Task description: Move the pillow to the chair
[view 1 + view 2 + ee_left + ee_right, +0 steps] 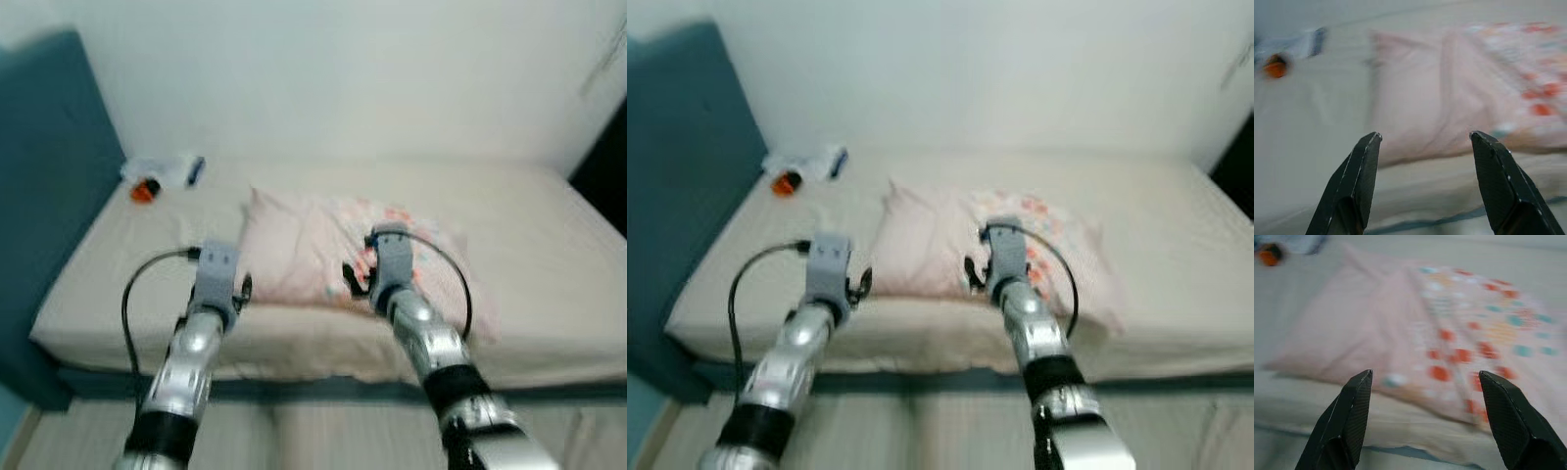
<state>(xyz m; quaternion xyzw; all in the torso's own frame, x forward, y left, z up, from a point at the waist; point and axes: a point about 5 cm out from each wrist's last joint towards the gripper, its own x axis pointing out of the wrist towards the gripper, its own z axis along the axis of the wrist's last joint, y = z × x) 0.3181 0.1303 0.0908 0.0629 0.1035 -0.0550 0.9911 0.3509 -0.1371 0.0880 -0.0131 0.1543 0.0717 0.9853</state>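
Pillow [313, 250], pale pink with a patch of red, orange and teal dots on one half, lies flat on a bed [549, 245] covered in a plain cream sheet. It sits near the bed's front edge, about midway along it. At the back left corner of the bed, next to a dark teal headboard [49, 176], lie a small orange object [144, 190] and a dark blue one [195, 171] on something pale, too blurred to identify.

Both silver arms reach forward toward the bed's front edge. Left gripper [1422, 142] hovers in front of the bed, in line with the pillow's plain left end, its two black fingers [1364, 166] spread wide with nothing between them. Right gripper [1425, 382] hovers in front of the bed, in line with the dotted half, its fingers [1503, 411] likewise wide apart and holding nothing. Neither gripper touches the pillow.
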